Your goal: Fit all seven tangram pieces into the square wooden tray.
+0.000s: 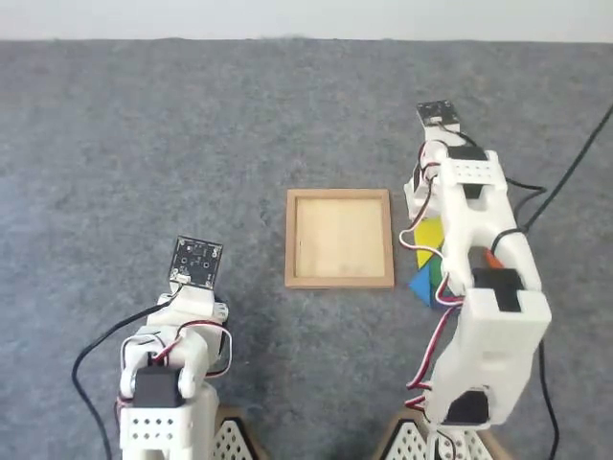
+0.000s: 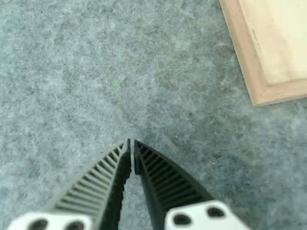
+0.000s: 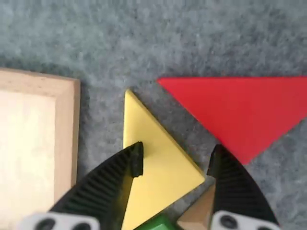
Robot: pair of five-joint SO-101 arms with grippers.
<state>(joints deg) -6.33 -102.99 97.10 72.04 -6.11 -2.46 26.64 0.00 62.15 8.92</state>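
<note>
The right arm (image 1: 488,287) hides most of the tangram pieces (image 1: 428,237) beneath it.

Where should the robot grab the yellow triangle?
The yellow triangle lies flat, so probably come straight down and pinch across its thin edges near the middle. The open right gripper hangs there, one finger by the red triangle's tip.
</note>
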